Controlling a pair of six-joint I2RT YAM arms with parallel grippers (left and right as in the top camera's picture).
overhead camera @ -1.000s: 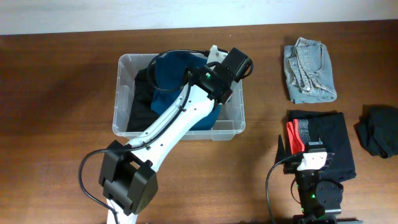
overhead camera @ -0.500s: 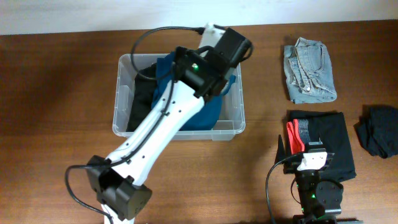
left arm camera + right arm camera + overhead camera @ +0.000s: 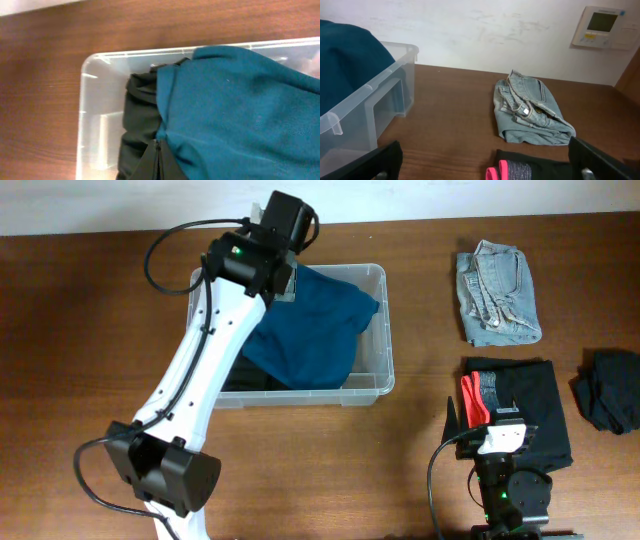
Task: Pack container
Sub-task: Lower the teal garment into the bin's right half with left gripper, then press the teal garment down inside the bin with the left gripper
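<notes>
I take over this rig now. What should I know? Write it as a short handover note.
Left gripper: shut, over the far left part of the container; whether it pinches cloth, I cannot tell.
Right gripper: open, empty, at the near right.
Done: teal garment and black garment lie in the container.
Left: folded jeans, black-and-red folded clothes and dark bundle wait on the table.

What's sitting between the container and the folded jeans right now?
Nothing: between the container and the jeans there is only bare table. The overhead view shows it, and the right wrist view agrees.
</notes>
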